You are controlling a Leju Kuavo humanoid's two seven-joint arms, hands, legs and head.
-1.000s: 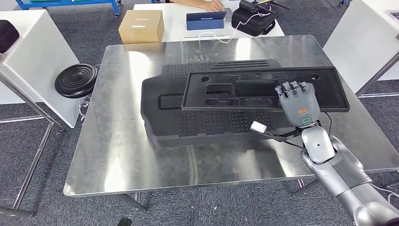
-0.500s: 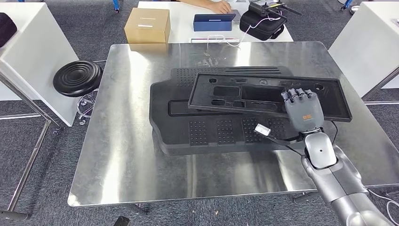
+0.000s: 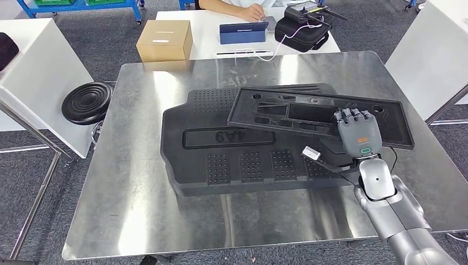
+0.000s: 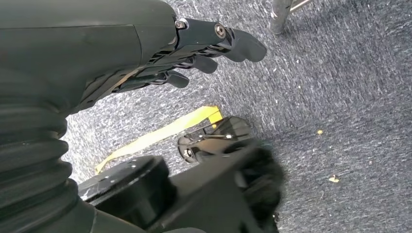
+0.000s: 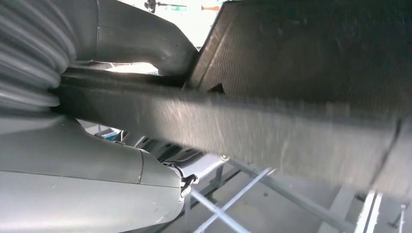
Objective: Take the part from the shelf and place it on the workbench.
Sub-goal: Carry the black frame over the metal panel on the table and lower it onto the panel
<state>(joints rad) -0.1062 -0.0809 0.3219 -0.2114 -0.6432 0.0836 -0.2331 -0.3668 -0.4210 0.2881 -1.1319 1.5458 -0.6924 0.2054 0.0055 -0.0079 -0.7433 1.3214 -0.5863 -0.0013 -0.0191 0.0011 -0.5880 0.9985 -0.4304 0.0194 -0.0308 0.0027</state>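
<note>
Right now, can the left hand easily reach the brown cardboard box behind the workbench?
Probably not. The left hand hangs low over the carpet, holding nothing. The cardboard box sits on a white table beyond the steel workbench, whose whole depth lies between.

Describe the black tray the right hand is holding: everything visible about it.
The black tray is a long, flat rectangular piece, matte like moulded foam or plastic, with a raised rim, several recessed pockets and small round holes near its corners. It sits slightly skewed above a larger black studded panel on the metal table, overhanging it toward the robot's right. The right hand grips its near edge, fingers over the rim; the right wrist view shows its textured underside. Whether it rests on the panel is unclear.
</note>
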